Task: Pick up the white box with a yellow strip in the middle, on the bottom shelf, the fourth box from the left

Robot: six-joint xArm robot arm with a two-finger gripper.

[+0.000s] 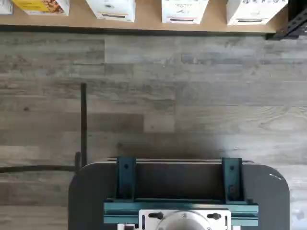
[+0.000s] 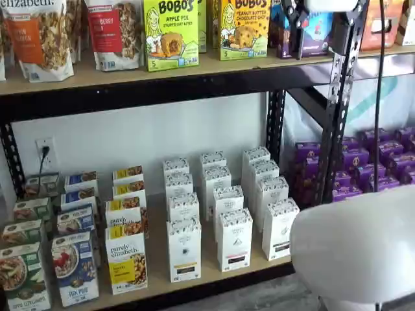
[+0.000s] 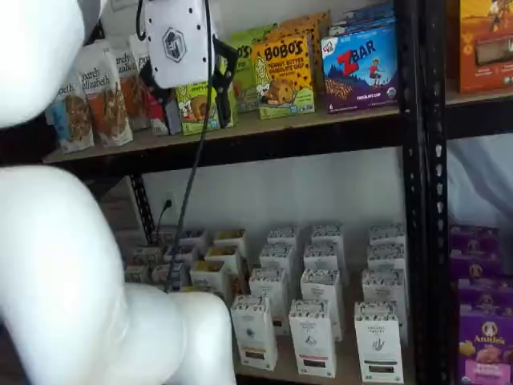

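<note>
Gripper raised at the upper shelf's level, black fingers seen side-on, open or closed cannot be told, white box standing upright far below it, front row of the bottom shelf, untouched, pink-striped carton just beside it

White box top in full view; fingers partly hidden

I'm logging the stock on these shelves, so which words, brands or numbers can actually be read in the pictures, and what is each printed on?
"BOBO'S APPLE PIE", "5": green box, top shelf.
"BOBO'S PEANUT BUTTER CHOCOLATE CHIP": yellow box.
"ZBAR": blue box.
"purely elizabeth.": granola box, bottom shelf.
"Annie's": purple box.
The white box label: too small to read.
</note>
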